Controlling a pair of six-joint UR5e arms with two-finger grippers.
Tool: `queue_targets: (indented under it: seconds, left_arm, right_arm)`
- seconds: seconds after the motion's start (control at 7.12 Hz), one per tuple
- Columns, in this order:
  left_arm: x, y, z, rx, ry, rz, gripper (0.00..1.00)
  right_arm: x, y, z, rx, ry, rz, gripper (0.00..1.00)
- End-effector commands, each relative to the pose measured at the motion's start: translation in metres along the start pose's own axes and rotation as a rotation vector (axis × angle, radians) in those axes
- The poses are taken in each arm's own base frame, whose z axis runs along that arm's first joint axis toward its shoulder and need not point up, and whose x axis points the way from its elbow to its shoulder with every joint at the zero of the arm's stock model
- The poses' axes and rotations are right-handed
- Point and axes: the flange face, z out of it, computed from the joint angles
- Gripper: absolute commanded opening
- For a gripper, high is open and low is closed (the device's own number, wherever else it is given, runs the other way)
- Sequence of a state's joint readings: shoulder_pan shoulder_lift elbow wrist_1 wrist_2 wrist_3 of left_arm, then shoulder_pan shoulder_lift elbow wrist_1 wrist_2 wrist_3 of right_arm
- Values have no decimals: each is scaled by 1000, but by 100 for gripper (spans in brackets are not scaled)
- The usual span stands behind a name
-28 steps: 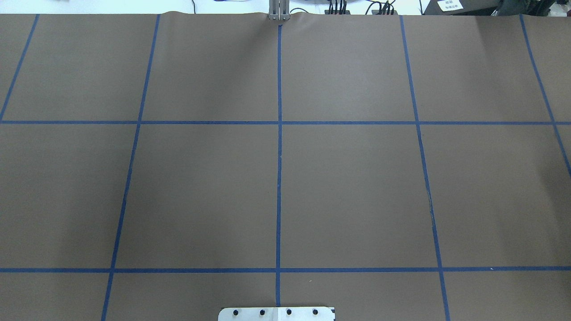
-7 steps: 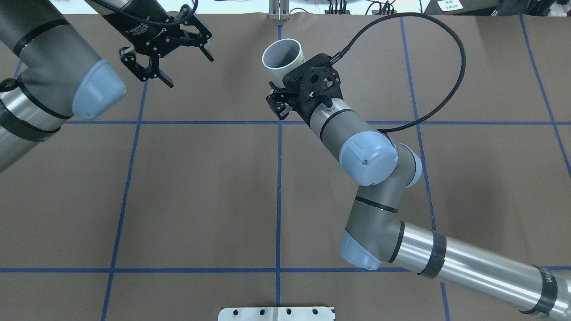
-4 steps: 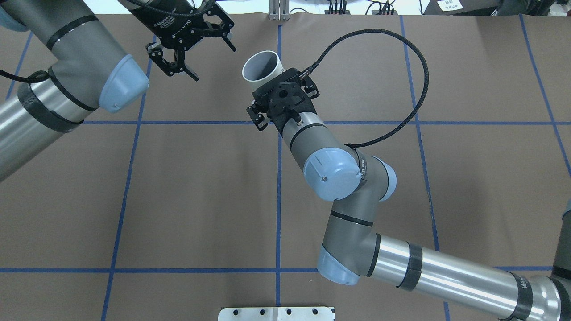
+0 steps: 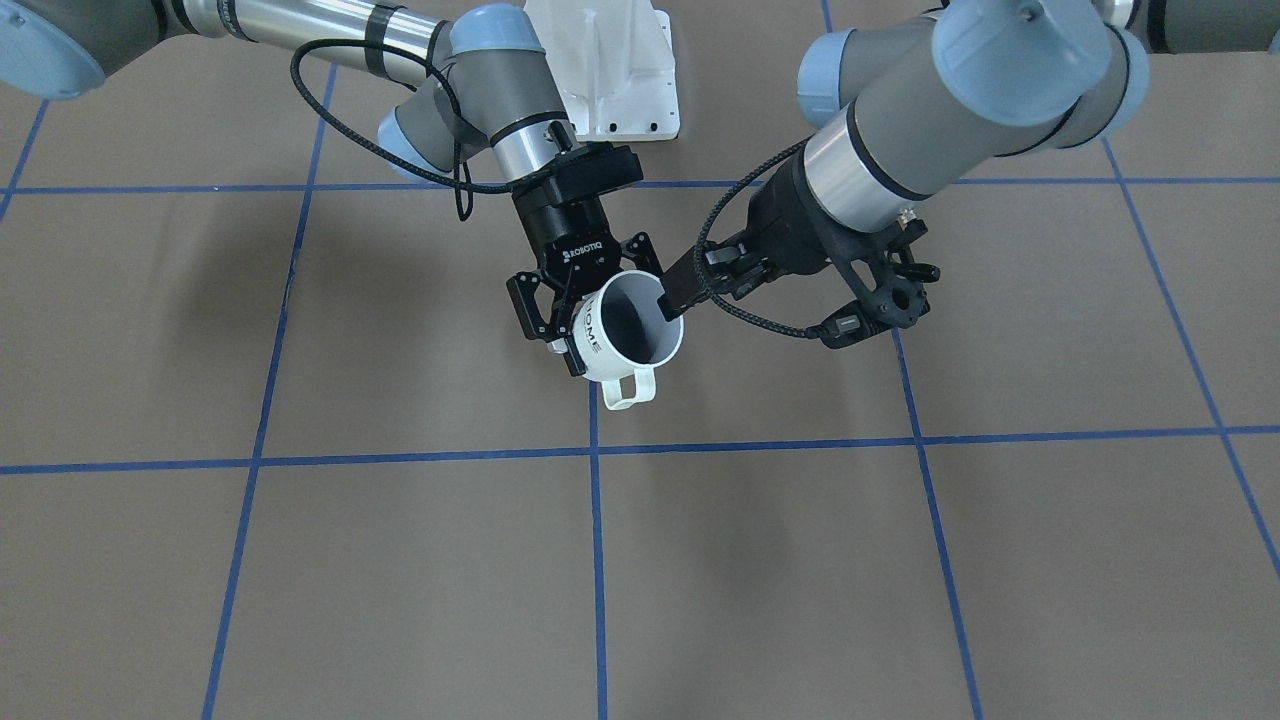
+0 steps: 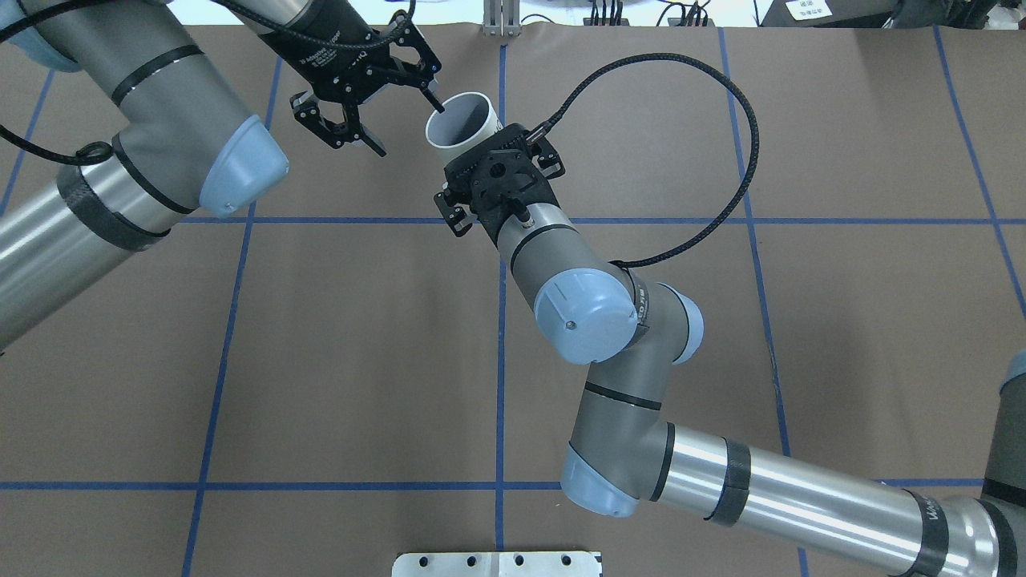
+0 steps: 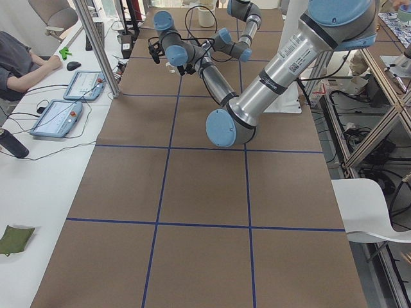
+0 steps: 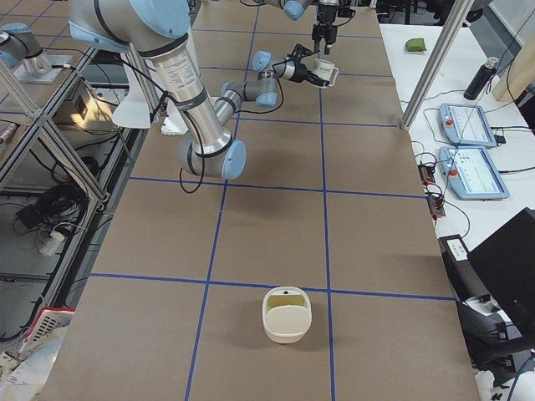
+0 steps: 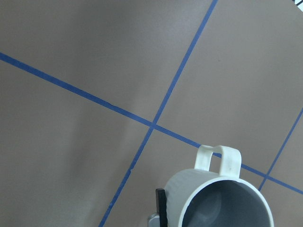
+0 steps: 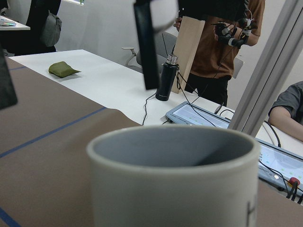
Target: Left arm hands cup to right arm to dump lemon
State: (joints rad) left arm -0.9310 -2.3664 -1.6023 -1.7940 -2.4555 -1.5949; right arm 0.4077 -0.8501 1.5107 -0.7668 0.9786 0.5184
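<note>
Your right tool (image 4: 585,305) is clenched on the white cup (image 4: 625,340), while your left tool (image 5: 407,127) is spread open with one finger (image 5: 431,94) at the cup's rim; close it on the cup to take over.

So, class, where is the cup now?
In the overhead view the cup sits clamped in the right pincer near the far end of the centre blue line, just left of it, with the open left pincer at its rim.
</note>
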Motion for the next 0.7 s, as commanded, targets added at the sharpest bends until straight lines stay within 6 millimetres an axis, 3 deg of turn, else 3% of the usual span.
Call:
queue_targets:
  seconds: [0.0,0.56]
  left_arm:
    - [2,8,7,-11,10,25,46]
    - [1,8,10,-13,8,28,43]
  right_arm:
    - [-4,-1,-2,5,7,-2,32]
    - [-9,0,-6,2,10,-6,32]
